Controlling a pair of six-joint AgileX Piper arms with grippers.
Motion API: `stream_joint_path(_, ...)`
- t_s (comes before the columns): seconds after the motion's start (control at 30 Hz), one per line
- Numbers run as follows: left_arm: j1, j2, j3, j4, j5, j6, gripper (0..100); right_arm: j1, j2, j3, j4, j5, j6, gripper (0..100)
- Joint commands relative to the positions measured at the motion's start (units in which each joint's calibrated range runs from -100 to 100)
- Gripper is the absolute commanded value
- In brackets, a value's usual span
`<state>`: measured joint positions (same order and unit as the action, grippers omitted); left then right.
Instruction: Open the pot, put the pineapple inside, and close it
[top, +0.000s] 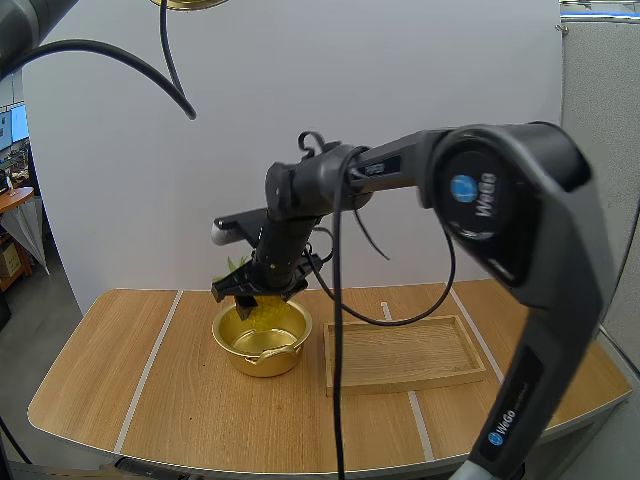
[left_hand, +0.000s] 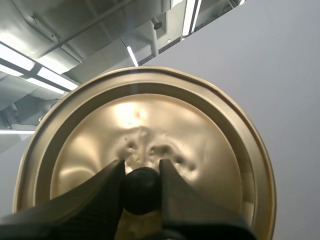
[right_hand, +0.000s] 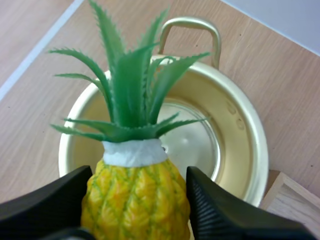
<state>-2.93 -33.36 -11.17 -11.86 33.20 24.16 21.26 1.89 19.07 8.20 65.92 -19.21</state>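
The pineapple (right_hand: 135, 200) is clamped between the two fingers of the right gripper (right_hand: 139, 176). They press on both sides of its yellow body, and its green leaves point upward. Directly under this gripper stands the open pot (right_hand: 250, 150), empty inside; the fruit hangs over the opening, but it cannot be told if its lower end is already below the rim. The wooden tray (top: 400, 385) lies just beside the pot on the table (top: 130, 380). The left gripper (left_hand: 141, 167) is pinched on the black knob (left_hand: 141, 192) of the lid (left_hand: 150, 120), which is held high, well apart from the pot. The risk seems to be in the release. If the fingers open too early or off centre, the pineapple can strike the rim, tip out, or push the light pot aside. Leaves that stand up may also stop the lid from sitting flat.
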Motion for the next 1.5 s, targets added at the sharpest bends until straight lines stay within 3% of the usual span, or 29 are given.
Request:
stream_joint_path(0.0, -0.08, -0.27, -0.58, 0.05, -2.55, -0.29, 0, -0.02, 2.09, -0.94, -0.3, -1.04, -0.59, 0)
stream_joint_path(0.4, -0.08, -0.27, -0.58, 0.05, -2.55, -0.29, 0, -0.1, 7.15, -0.94, -3.77, -4.8, -0.62, 0)
stream_joint_path(0.8, -0.08, -0.27, -0.58, 0.05, -2.55, -0.29, 0, -0.1, 7.45, -0.94, -2.49, -5.14, -0.62, 1)
stream_joint_path(0.83, -0.08, -0.27, -0.58, 0.05, -2.55, -0.29, 0, -0.1, 7.45, -0.94, -2.49, -5.14, -0.62, 9)
stream_joint_path(0.9, -0.08, -0.27, -0.58, 0.05, -2.55, -0.29, 0, -0.1, 7.45, -0.94, -2.49, -4.95, -0.62, 37)
stream_joint_path(1.0, -0.08, -0.27, -0.58, 0.05, -2.55, -0.29, 0, -0.1, 7.45, -0.94, -3.01, -4.12, -0.51, 97)
stream_joint_path(1.47, -0.08, -0.27, -0.58, 0.05, -2.55, -0.29, 0, -0.1, 1.92, -0.94, -3.35, -1.14, 0.63, 100)
